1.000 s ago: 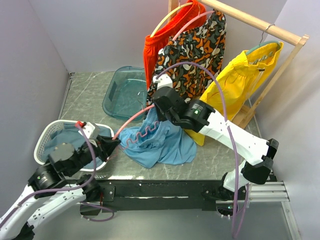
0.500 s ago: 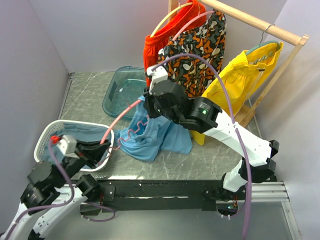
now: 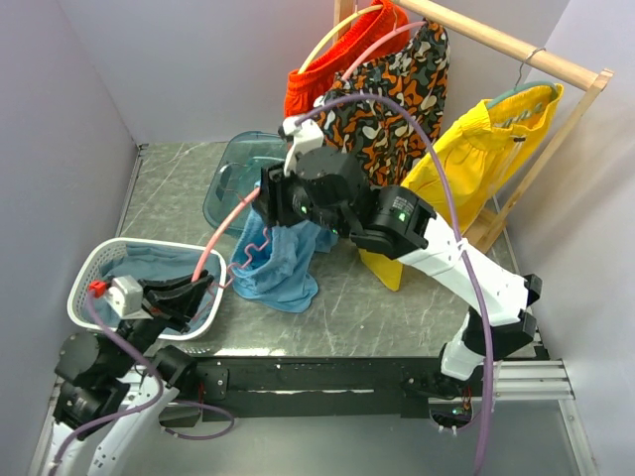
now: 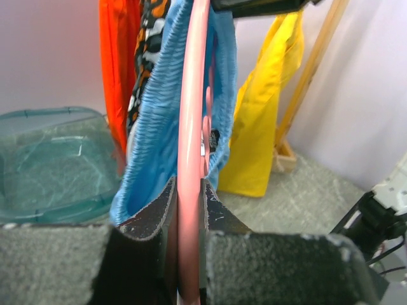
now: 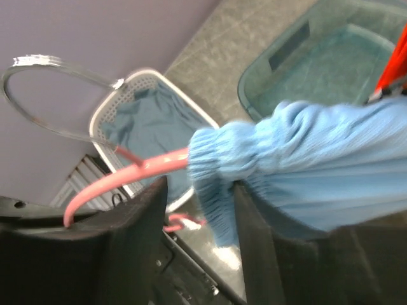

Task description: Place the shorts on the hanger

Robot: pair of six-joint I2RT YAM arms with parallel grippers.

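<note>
The grey stone table (image 3: 397, 307) takes up most of the floor of the cell. Along its far right side stands a wooden rack (image 3: 496, 40). From it hang an orange garment (image 3: 317, 84), a patterned garment (image 3: 397, 94) and the yellow shorts (image 3: 476, 149).

A teal tub (image 3: 230, 178) sits at the back left. A white mesh basket (image 3: 89, 288) sits at the near left corner with a dull blue cloth (image 3: 149, 266) in it.

The light blue shorts (image 3: 278, 263) are at mid-table, between tub and basket. Their upper part is lifted and their lower folds are draped on the stone. The right gripper (image 3: 266, 203) is letting go of them. In its own wrist view the gathered waistband (image 5: 210, 165) is bunched between the two fingers (image 5: 133, 241), which stand a little apart around the fabric. They are opening, not grasping it.

The pink hanger (image 3: 223, 233) slants up from the basket side into the shorts. In the right wrist view its arm (image 5: 127, 175) disappears into the waistband opening. In the left wrist view blue fabric (image 4: 152, 114) lies on both sides of the pink bar (image 4: 193, 95).

The left gripper (image 4: 189, 190) is well above the basket rim. It is clamped tight on the hanger's near end, and its dark pads (image 4: 156, 210) press the bar from either side with almost no gap.
</note>
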